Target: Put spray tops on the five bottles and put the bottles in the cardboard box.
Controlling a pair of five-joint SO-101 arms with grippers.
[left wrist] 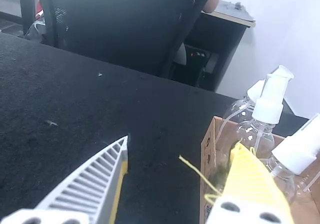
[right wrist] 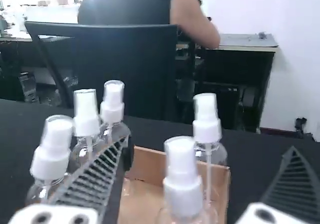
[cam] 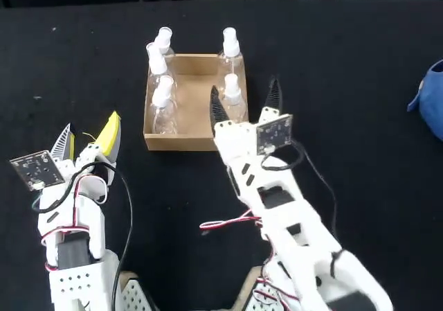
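The cardboard box (cam: 190, 65) stands mid-table with several clear bottles in it, each with a white spray top, such as the far-left bottle (cam: 164, 39) and the far-right bottle (cam: 230, 43). My right gripper (cam: 243, 86) is open at the box's near right corner, its black fingers either side of the near-right bottle (cam: 232, 89). In the right wrist view that bottle (right wrist: 182, 184) rises between the fingers of this gripper (right wrist: 206, 149), over the box (right wrist: 150, 166). My left gripper (cam: 92, 122) is open and holds nothing, to the left of the box and nearer the table's front; in the left wrist view this gripper (left wrist: 181, 144) faces bare table, with the box (left wrist: 209, 149) and bottles off to the right.
A blue object (cam: 432, 103) lies at the right edge of the black table (cam: 346, 61). Red and white wires (cam: 225, 223) hang beside the right arm. A dark chair (right wrist: 125, 59) stands behind the table.
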